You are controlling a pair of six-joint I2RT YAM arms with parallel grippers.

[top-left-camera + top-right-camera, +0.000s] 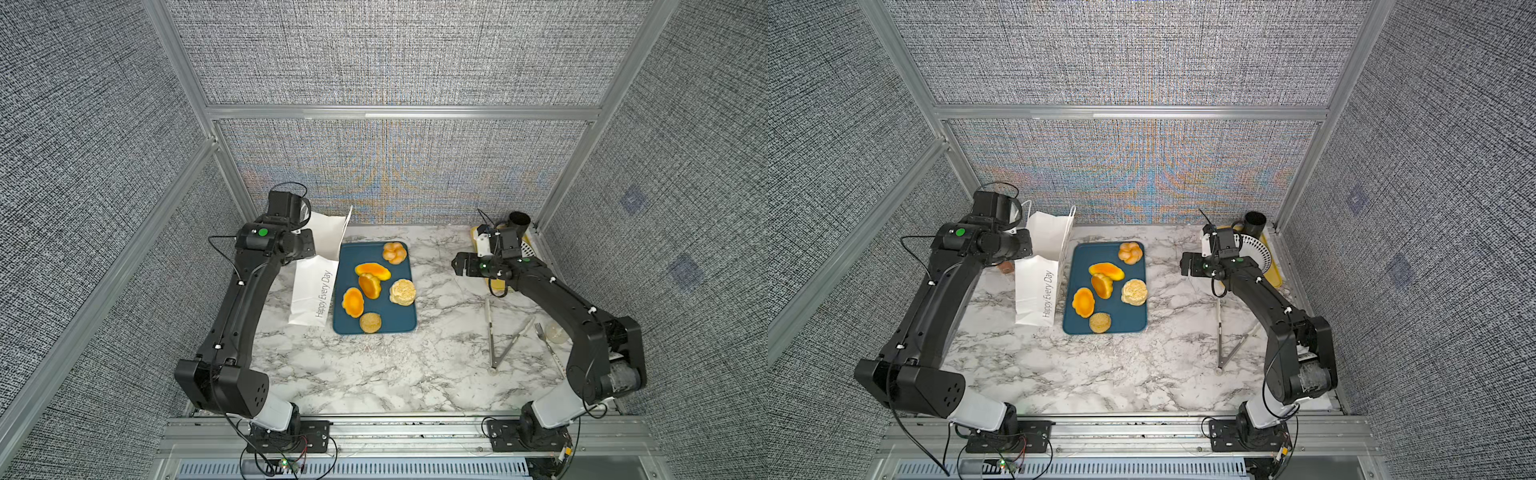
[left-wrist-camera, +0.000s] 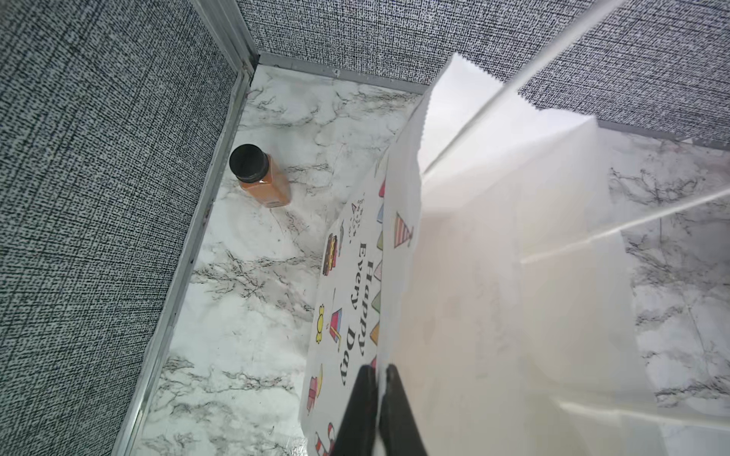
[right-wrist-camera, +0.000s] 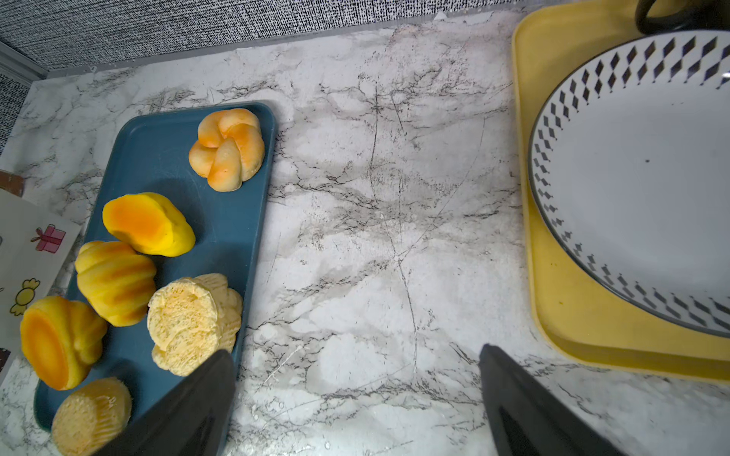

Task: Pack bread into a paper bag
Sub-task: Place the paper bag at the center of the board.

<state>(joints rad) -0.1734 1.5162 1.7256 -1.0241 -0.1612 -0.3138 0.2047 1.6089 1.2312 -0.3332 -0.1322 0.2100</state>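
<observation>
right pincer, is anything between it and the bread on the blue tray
Nothing visible. The open right pincer hangs beside the blue tray, with only marble tabletop between. The bread lies uncovered, the pale crumbly round nearest.

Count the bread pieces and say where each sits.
6, all on the blue tray: knotted roll in the far corner; three orange ovals mid-tray, toward the paper bag; crumbly round by the opposite edge; sesame bun at the near edge. The bag's inside is partly hidden.

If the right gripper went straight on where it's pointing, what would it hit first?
Probably the bare marble table between the blue tray and the yellow tray, where the right gripper points; depth is unclear.
</observation>
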